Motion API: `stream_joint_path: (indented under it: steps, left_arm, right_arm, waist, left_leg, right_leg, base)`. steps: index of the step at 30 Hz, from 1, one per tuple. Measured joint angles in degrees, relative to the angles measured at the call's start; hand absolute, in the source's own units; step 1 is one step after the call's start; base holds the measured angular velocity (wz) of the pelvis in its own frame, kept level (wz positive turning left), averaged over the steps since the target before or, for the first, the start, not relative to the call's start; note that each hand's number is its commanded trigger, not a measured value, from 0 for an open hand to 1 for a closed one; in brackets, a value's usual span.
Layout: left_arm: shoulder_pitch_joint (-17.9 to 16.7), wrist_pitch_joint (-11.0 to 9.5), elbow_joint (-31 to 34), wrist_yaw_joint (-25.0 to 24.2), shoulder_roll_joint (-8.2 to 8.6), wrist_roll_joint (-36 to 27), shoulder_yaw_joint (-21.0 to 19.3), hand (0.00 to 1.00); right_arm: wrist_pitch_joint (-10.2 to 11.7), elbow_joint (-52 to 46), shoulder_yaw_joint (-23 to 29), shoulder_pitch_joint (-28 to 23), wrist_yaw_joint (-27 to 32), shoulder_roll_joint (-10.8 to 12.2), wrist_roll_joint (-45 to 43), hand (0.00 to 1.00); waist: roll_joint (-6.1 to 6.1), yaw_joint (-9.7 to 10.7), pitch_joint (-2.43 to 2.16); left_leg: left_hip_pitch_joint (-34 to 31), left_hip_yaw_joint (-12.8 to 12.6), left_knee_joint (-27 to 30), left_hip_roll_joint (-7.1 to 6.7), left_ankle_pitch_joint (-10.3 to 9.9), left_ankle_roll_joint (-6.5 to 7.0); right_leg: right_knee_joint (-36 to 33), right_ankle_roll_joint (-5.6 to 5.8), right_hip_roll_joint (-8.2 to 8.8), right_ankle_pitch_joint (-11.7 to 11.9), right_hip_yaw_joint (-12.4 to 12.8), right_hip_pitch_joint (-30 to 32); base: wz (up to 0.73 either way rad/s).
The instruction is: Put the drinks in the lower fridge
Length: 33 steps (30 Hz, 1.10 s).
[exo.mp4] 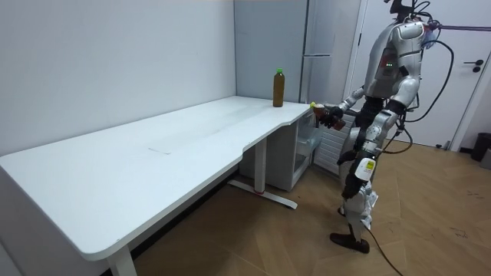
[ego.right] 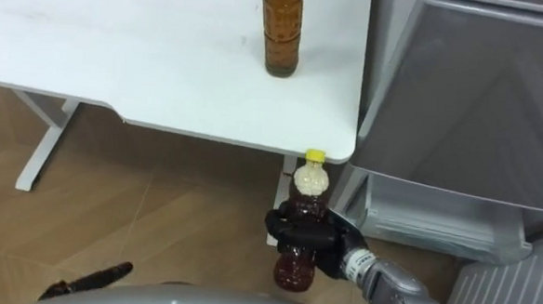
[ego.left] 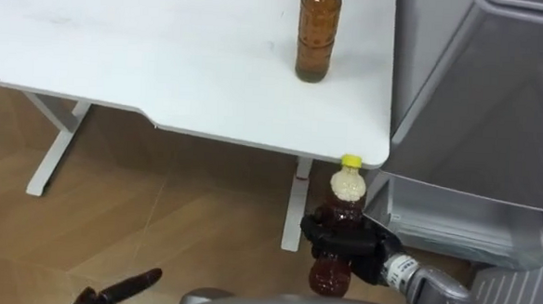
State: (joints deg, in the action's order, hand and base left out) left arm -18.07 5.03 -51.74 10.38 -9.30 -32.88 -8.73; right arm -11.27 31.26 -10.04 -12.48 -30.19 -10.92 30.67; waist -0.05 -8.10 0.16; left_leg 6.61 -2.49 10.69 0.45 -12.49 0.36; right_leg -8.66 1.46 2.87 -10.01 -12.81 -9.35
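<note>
My right hand is shut on a dark drink bottle with a yellow cap, held tilted just off the white table's near corner, in front of the fridge. A second brown drink bottle stands on the white table near its right edge. My left hand hangs low over the floor at the lower left, fingers straight. In the room view I stand at the table's far end beside the grey fridge.
The lower fridge drawer stands open right of the table leg. The grey fridge front fills the right side. Wooden floor lies under the table. A door is behind me.
</note>
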Motion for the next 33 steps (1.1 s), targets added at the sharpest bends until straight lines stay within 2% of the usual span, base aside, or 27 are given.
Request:
stream_joint_path:
  steps: [6,8,11,13,17,22,25,33]
  left_arm:
    - [-0.3,4.1,-5.5,-3.0,0.03,3.5,0.0,0.00]
    - [-0.2,5.2,-5.7,-4.2,0.03,4.5,0.1,0.00]
    - [0.8,5.3,-5.7,-5.9,0.05,5.4,0.8,0.00]
    - [0.9,5.3,-5.7,-7.3,0.02,7.3,1.8,0.00]
    - [2.5,5.3,-6.3,-8.8,0.04,11.0,4.3,0.00]
    - [4.0,5.2,-6.3,-9.0,0.02,15.1,6.7,0.00]
    - [4.3,4.8,-6.3,-9.5,0.01,16.3,6.9,0.00]
    - [3.9,3.4,-6.3,-10.7,-0.36,16.5,7.2,0.00]
  right_arm:
    - [0.0,2.2,0.1,-0.2,0.2,-0.4,1.0,1.00]
    - [-1.0,6.3,0.2,0.7,1.9,-0.2,3.1,1.00]
    - [-1.2,12.8,1.7,1.8,5.5,0.0,5.0,1.00]
    - [-1.0,15.4,3.9,2.2,6.2,0.0,6.2,1.00]
    - [0.5,21.4,6.6,3.4,10.1,0.0,13.3,1.00]
    - [0.7,22.0,6.7,3.2,13.9,0.0,19.9,1.00]
    - [0.8,22.5,6.6,3.2,15.4,0.3,23.2,1.00]
    - [1.3,22.4,6.8,3.3,19.3,1.8,36.3,1.00]
  waist:
    - [-0.09,0.8,-0.12]
    - [-0.14,1.7,-0.13]
    - [-0.09,1.8,-0.10]
    - [0.14,2.8,-0.27]
    - [0.05,4.6,-0.20]
    - [0.20,5.5,-0.34]
    - [0.29,6.1,-0.32]
    - [0.24,6.5,0.21]
  left_leg:
    - [0.0,-0.4,0.2,0.06,0.0,0.00]
    - [-0.4,-0.1,0.6,0.00,-0.1,0.06]
    - [-1.1,-0.2,1.0,-0.05,-0.1,0.10]
    - [-1.0,-0.1,1.0,-0.09,-0.1,0.10]
    - [-1.0,-0.2,0.6,-0.10,0.0,0.09]
    - [-1.0,-0.7,0.1,-0.07,-0.1,0.08]
    - [-1.0,-0.9,-0.1,-0.05,0.0,0.09]
    - [-1.0,-1.0,-0.4,-0.01,-0.1,0.13]
  right_leg:
    - [0.0,-0.01,-0.03,0.0,0.4,0.0]
    - [0.0,-0.02,0.05,0.0,0.1,0.0]
    - [0.1,0.00,0.10,0.0,0.1,0.5]
    - [0.2,0.08,0.12,-0.1,0.0,0.3]
    - [0.6,0.09,0.01,-0.1,0.1,0.3]
    - [0.7,0.09,-0.01,-0.1,0.5,0.8]
    - [0.6,0.10,-0.03,-0.1,0.6,1.0]
    - [0.4,0.10,0.00,0.0,0.7,1.1]
  base:
    - [-0.02]
    - [0.07]
    - [0.03]
    - [0.03]
    - [0.01]
    - [-0.05]
    - [-0.04]
    - [0.00]
